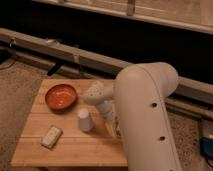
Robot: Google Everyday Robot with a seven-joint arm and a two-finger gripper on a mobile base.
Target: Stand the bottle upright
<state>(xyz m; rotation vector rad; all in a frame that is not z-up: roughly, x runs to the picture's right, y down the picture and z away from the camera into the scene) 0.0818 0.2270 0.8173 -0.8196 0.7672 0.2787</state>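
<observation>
The bottle (51,136) lies flat on the surface (75,150); it looks light and slippery; grab its middle; the pincer (112,125) is open by the cup (85,120), holding nothing.

Matt wood table (75,147), glossy bowl (61,97), smooth plastic-looking hand (113,127) beside the cup (85,120).

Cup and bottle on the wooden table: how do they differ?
The cup stands upright, narrow end up; the bottle lies flat. The robot's tool hangs just right of the cup in the picture; the bottle lies apart, left and nearer the camera. The cup looks plain white, the bottle duller. Both are small and pale.
</observation>
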